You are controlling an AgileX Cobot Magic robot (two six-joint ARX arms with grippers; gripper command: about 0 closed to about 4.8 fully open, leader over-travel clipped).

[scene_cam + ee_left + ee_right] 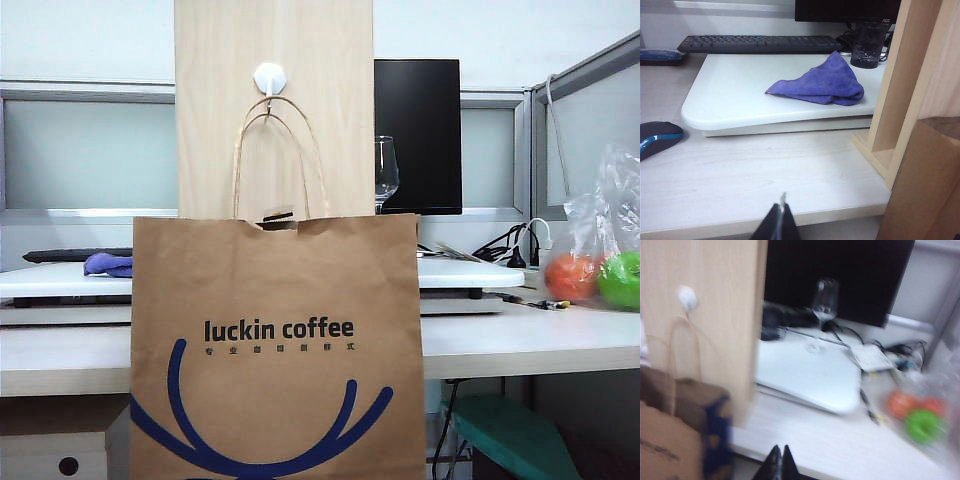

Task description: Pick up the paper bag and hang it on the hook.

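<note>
With the paper bag (275, 350) hanging by its handle on the hook (270, 78), both the left claw (782, 212) and right claw (780, 456) are closed and empty above the desk's (765, 170) front edge, so you need only park the arms.

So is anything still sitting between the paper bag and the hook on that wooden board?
No. The paper bag already hangs by a handle on the hook. Nothing lies between them. The left gripper and right gripper are shut, apart from it.
</note>
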